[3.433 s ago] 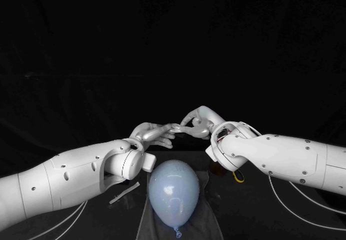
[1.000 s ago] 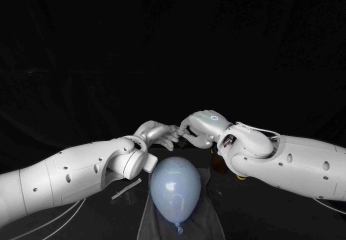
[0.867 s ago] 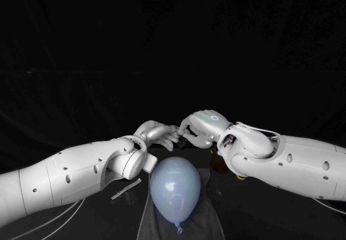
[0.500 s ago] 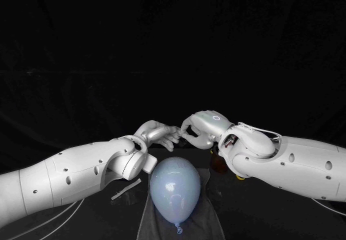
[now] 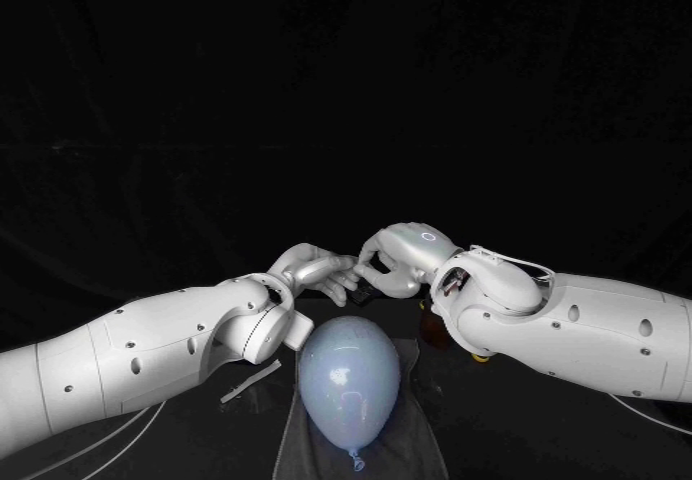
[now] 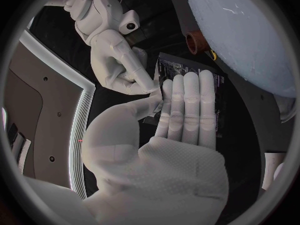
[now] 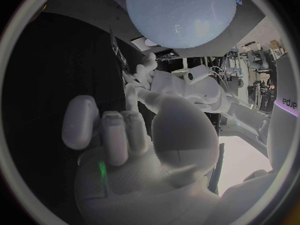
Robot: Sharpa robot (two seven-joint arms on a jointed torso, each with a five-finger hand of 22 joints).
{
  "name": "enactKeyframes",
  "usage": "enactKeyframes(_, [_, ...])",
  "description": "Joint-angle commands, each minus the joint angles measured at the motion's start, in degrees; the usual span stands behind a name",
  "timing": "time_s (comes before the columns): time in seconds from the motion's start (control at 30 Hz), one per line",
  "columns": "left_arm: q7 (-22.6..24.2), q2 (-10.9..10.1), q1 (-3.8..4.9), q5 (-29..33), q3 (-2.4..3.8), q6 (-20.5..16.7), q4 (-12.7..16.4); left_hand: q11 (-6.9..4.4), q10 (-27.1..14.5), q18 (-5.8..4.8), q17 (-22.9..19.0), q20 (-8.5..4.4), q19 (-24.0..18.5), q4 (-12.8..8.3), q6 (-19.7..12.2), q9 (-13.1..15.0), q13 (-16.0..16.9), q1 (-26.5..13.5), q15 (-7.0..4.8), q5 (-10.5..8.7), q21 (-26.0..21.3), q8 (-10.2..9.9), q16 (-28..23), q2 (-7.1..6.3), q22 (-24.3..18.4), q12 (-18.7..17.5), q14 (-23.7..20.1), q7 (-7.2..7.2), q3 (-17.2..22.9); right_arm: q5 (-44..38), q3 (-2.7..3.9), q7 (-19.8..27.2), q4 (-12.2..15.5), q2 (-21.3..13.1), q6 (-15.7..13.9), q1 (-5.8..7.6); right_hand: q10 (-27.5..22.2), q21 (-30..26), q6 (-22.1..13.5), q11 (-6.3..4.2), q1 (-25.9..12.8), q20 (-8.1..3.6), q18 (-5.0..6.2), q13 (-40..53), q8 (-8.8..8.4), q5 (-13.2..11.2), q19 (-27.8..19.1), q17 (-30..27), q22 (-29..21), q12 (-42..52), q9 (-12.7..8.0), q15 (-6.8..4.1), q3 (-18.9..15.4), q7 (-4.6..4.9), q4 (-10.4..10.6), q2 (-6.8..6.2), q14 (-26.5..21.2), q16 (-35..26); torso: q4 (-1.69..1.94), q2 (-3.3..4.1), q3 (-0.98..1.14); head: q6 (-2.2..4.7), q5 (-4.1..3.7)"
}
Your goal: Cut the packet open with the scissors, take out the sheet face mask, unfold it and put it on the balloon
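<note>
The pale blue balloon (image 5: pixel 346 385) lies on a grey mat (image 5: pixel 421 432) at the table's near side, knot toward me. Just beyond it my two hands meet above the table. My left hand (image 5: pixel 320 270) holds the black packet (image 6: pixel 185 66), fingers (image 6: pixel 187 100) flat along one face and the thumb on the other. My right hand (image 5: pixel 392 258) is curled over and pinches the packet's edge beside that thumb. The right wrist view shows the packet (image 7: pixel 114 47) edge-on, between my right hand (image 7: pixel 137 135) and the balloon (image 7: pixel 181 10). The scissors (image 6: pixel 199 42) lie next to the balloon (image 6: pixel 250 30), under my right arm.
A thin pale strip (image 5: pixel 248 382) lies on the table left of the balloon, under my left forearm. A brown hollow cylinder and the scissors' yellow handle (image 5: pixel 437 328) peek out beneath my right wrist. Dark cloth surrounds the table.
Since the earliest frame my right hand has rolled over and curled its fingers down onto the packet's edge. Over the last second both hands have barely shifted. The balloon has not moved.
</note>
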Motion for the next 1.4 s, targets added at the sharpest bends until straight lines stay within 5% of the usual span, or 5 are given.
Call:
enactKeyframes(0.03, [0.1, 0.2, 0.1, -0.9, 0.07, 1.4, 0.5, -0.43, 0.9, 1.14, 0.1, 0.04, -0.4, -5.4, 0.3, 0.0, 0.1, -0.1, -0.28, 0.26, 0.4, 0.2, 0.3, 0.56, 0.0, 0.3, 0.1, -0.1, 5.3, -0.3, 0.07, -1.8, -0.5, 0.3, 0.6, 0.01, 6.1, -0.3, -0.1, -0.03, 0.4, 0.25, -0.56, 15.1, -0.49, -0.2, 0.0, 15.1, 1.8, 0.2, -0.2, -0.1, 1.0, 0.41, -0.7, -0.05, 6.0, 0.2, 0.09, 0.03, 0.01, -0.15, -0.26])
enactKeyframes(0.23, [0.0, 0.0, 0.1, -0.9, 0.07, 1.6, 0.7, -0.43, 0.9, 1.14, 0.1, 0.03, -0.4, -5.5, 0.3, 0.0, 0.1, -0.1, -0.29, 0.26, 0.5, 0.2, 0.3, 0.58, 0.1, 0.3, 0.1, -0.11, 5.4, -1.9, 0.09, -2.8, -0.9, 0.4, 0.9, 0.02, 6.1, -0.6, -0.1, -0.02, 5.4, 0.18, -0.55, 15.1, -0.17, -0.6, 0.0, 15.1, 1.9, 0.2, 0.2, -0.11, 3.2, 0.5, -6.5, -1.83, 6.0, 0.2, -0.04, 0.01, 0.0, -0.19, -0.26])
enactKeyframes(0.5, [0.3, -0.2, 0.1, -0.9, 0.07, 1.4, 1.2, -0.47, 1.0, 1.15, 0.1, -0.03, -0.6, -5.8, 0.4, 0.1, 0.2, -0.1, -0.33, 0.54, 1.0, 0.3, 0.3, 0.64, 0.4, 0.4, 0.2, -0.14, 5.5, -4.6, 0.1, -3.9, -0.8, 0.4, 2.3, 0.02, 5.9, -1.3, -0.5, 0.21, 6.9, 0.24, -0.45, 14.8, 0.01, -0.9, -0.3, 15.1, 1.7, -0.1, 0.5, 0.03, 1.1, 0.77, -9.3, -4.93, 6.0, 0.2, -0.04, 0.0, 0.01, -0.28, -0.31])
enactKeyframes(0.93, [1.3, -0.5, 0.09, -0.7, 0.07, 1.6, 1.9, -0.6, 1.2, 1.13, 0.2, -0.15, -1.5, -6.3, 0.8, 0.8, 0.5, -1.1, -0.44, 2.84, 2.7, 0.8, 0.5, 0.69, 1.7, 0.5, 0.4, -0.31, 6.1, -4.8, 0.09, -4.7, -0.7, 0.5, 5.5, 0.02, 4.6, -2.7, -3.4, 1.71, 5.7, 1.14, -0.33, 13.3, -2.45, -0.9, -0.9, 15.1, 1.2, -1.8, -0.6, 1.29, -2.7, 2.45, -8.9, -7.86, 6.0, 0.2, -0.03, -0.01, 0.01, -0.44, -0.49])
enactKeyframes(1.4, [2.6, -0.7, 0.09, -0.2, 0.07, 2.6, 2.6, -0.45, 0.6, 1.06, 0.1, 0.04, -2.7, -6.2, 0.7, 1.6, 0.5, -1.6, -0.22, 3.06, 3.3, 1.3, 0.2, 1.15, 2.2, 0.2, -0.3, -0.32, 6.3, -5.3, 0.08, -5.3, -0.5, 0.6, 4.2, 0.02, 3.9, -3.7, -5.2, 2.53, 6.8, 1.96, -0.14, 12.5, -4.74, -0.9, -1.3, 15.1, 0.8, -2.7, -1.8, 2.05, -6.1, 3.33, -7.5, -8.3, 6.0, 0.2, 0.01, 0.0, 0.01, -0.61, -0.71])
